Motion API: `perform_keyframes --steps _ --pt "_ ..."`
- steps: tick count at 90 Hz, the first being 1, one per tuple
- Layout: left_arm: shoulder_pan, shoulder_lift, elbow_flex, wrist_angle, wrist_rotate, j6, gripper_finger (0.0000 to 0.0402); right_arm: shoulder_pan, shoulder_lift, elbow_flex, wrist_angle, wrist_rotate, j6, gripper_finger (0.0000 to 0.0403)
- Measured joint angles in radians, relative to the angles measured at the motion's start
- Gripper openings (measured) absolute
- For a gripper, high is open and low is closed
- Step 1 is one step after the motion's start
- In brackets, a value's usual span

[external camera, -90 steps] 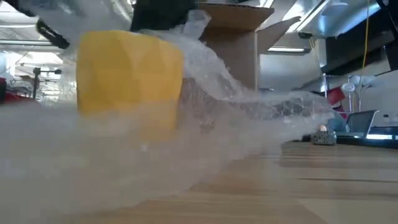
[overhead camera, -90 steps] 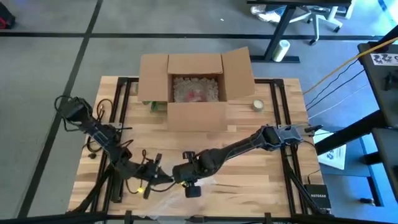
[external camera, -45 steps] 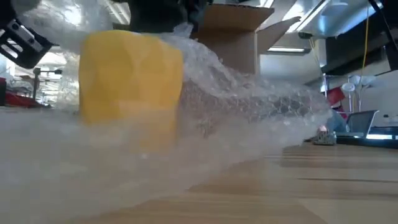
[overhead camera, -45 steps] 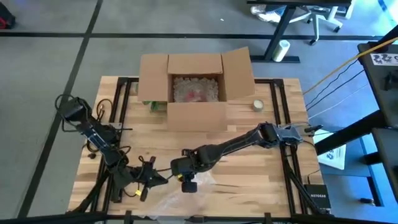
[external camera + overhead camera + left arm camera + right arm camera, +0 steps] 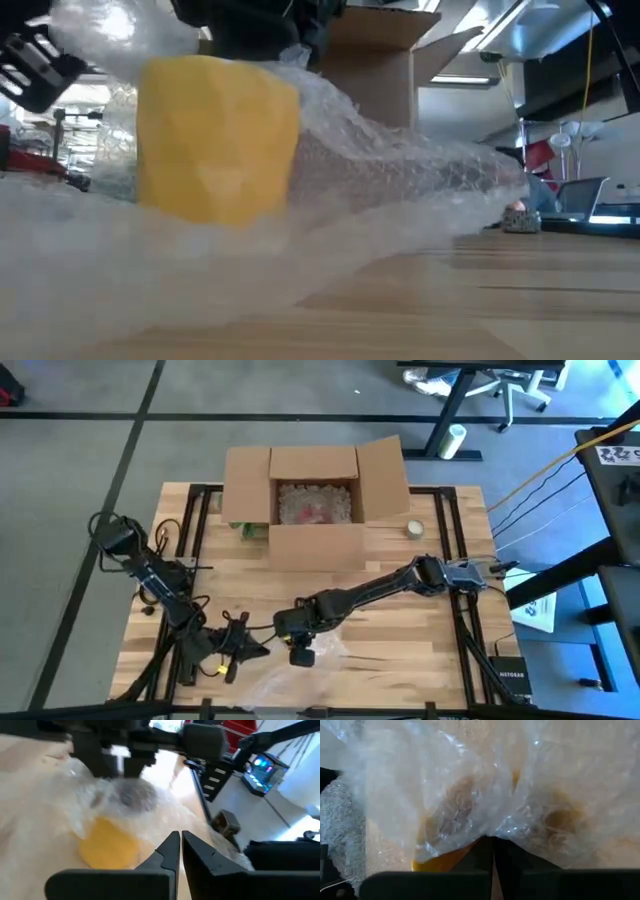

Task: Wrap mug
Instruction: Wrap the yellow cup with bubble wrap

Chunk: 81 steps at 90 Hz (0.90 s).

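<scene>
The yellow ceramic mug (image 5: 218,135) stands upright on the clear bubble-wrap sheet (image 5: 400,170) near the table's front edge, directly beneath the right gripper (image 5: 297,643), fingers pinched on the sheet, while the left gripper (image 5: 243,643), fingers together and empty, points at it from just beside.

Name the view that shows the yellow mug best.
The low view: the yellow mug stands close and only partly covered on bubble wrap. Both wrist views show it blurred through wrap; the high view hides it under the right gripper.

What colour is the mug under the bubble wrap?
Yellow. The mug shows best in the low view, partly covered by clear bubble wrap.
</scene>
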Motion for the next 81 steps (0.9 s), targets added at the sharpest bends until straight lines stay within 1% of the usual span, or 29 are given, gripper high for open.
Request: perform_keyframes --steps 19,32,48,69,81 --pt "-0.024 0.0 0.0 -0.007 0.0 -0.004 0.0 0.0 0.001 0.0 -0.038 0.11 0.049 0.0" --pt "-0.024 0.0 0.0 -0.053 -0.009 -0.016 0.0 0.001 0.001 0.0 -0.072 0.145 0.077 0.0" --pt "-0.023 0.0 0.0 -0.112 -0.019 -0.06 0.0 0.001 0.001 0.001 -0.145 0.213 0.131 0.0" --pt "-0.022 0.0 0.0 -0.193 -0.043 -0.131 0.0 0.001 0.001 0.002 -0.192 0.267 0.203 0.0" --pt "-0.022 0.0 0.0 -0.212 -0.045 -0.144 0.0 0.001 0.003 0.028 -0.304 0.297 0.243 0.0"
